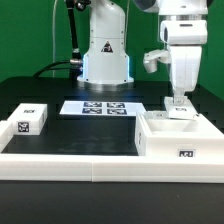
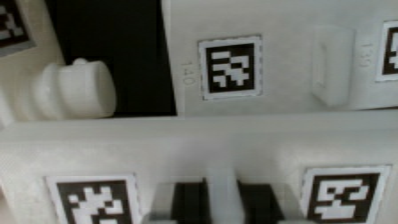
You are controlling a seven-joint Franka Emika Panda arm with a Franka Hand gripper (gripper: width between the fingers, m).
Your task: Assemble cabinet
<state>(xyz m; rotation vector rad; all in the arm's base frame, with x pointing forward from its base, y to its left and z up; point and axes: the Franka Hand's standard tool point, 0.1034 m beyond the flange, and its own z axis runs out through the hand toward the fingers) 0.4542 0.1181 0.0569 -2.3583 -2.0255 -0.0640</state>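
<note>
- Fingers (image 2: 189, 203) close together, white strip between them; can't tell if they pinch it.
- Gripper (image 1: 178, 99) points straight down, tips at top edge of cabinet (image 1: 160, 146).
- Cabinet sits on table (image 1: 60, 135), ext. view's right, tag on front wall.
- Marker board (image 1: 97, 107) mid-table; small tagged block (image 1: 28, 121) far left; rail (image 1: 70, 160) along front.

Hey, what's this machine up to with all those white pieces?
A robot arm is working on the cabinet, the big white box on the exterior view's right. Its tool is down at the box's top edge; whether it grips is unclear. A smaller tagged white piece lies apart on the exterior view's left.
</note>
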